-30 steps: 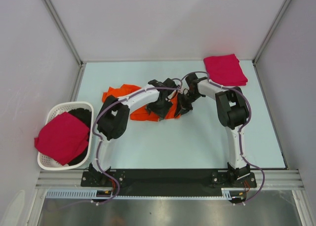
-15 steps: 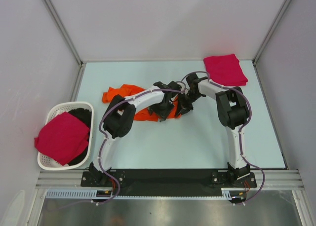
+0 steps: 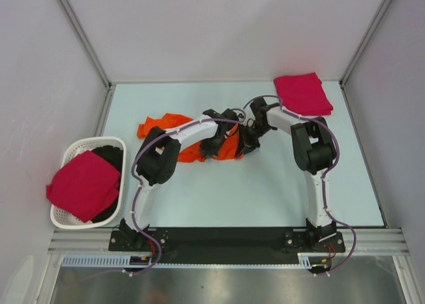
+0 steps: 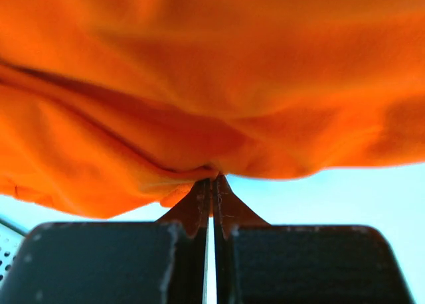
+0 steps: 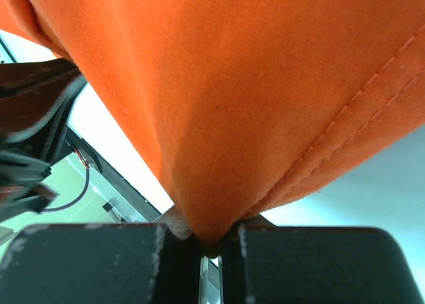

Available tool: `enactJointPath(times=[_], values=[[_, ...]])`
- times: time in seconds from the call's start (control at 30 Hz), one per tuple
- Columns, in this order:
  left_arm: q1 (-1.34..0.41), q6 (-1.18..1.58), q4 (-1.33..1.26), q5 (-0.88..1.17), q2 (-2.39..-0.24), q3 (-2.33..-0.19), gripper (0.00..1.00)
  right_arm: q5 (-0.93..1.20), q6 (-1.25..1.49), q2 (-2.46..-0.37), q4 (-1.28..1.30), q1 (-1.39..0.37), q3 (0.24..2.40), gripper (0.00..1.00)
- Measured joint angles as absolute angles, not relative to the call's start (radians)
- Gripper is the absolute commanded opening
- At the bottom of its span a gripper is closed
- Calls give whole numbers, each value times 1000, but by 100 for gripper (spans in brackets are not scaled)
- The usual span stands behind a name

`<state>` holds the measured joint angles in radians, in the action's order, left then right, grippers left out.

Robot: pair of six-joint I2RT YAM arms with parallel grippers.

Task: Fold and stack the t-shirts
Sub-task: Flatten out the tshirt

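- left claw (image 4: 212, 186) pinched tight on a fold of the orange t-shirt (image 4: 199, 85)
- right claw (image 5: 204, 241) clamped on its hem too
- it's bunched mid-surface (image 3: 265, 184), pink t-shirt (image 3: 303, 93) folded far right

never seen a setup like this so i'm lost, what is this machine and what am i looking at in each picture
It is a robot with a left arm and a right arm, bolted at the near edge of a table. The wide picture looks down from above and behind them. The close-ups come from a camera on each wrist. Each arm ends in a two-finger tool. The left tool and right tool are both shut on an orange shirt. A folded pink shirt lies at the far right corner. A second pink shirt sits on a white basket at the left.
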<state>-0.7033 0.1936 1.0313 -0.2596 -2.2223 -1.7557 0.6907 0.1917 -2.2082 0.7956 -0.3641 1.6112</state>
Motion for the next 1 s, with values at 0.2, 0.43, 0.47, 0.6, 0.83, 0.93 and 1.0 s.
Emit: enactJointPath(times=[0.2,0.43,0.47,0.6,0.83,0.93,1.0], values=[[-669,229,1072,-276,-2058,-1748,0,677,173,-2178,849,-355,1634,4],[-580,298,1139,-410,-1730,-1993,0,632,166,-2050,932,-284,1849,4],[-561,308,1147,-430,-1689,-2044,0,617,167,-2020,944,-270,1895,4],[-477,332,1170,-533,-1553,-2212,0,528,177,-1907,963,-226,2073,4],[-451,340,1226,-685,-1366,-2273,0,315,185,-1631,979,-227,2170,4],[-451,340,1258,-697,-1298,-2285,0,253,178,-1497,1011,-250,2141,5],[-451,339,1276,-689,-1251,-2287,0,229,173,-1401,1049,-268,2099,5]])
